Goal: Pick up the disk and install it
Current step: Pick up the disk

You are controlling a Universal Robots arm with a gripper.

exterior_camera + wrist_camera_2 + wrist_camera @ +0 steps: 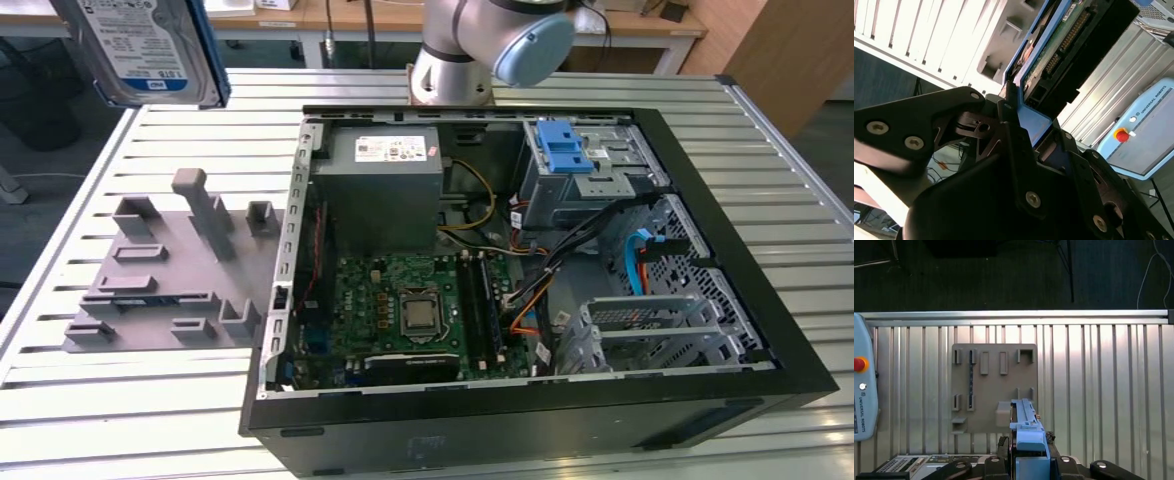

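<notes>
The disk, silver-grey with a white-and-blue label and a blue frame, hangs high over the table's far corner at the exterior view's left. In the second wrist view my gripper is shut on the disk, whose green circuit side and connector show. In the first wrist view the disk stands edge-on between the black fingers, above the grey holder plate. The open computer case lies on the table to the exterior view's right of that plate.
The grey holder plate with upright slots lies beside the case. Inside the case are a power supply, a motherboard, cables and a drive bay with a blue latch. The arm's base stands behind. A teach pendant rests on the slatted table.
</notes>
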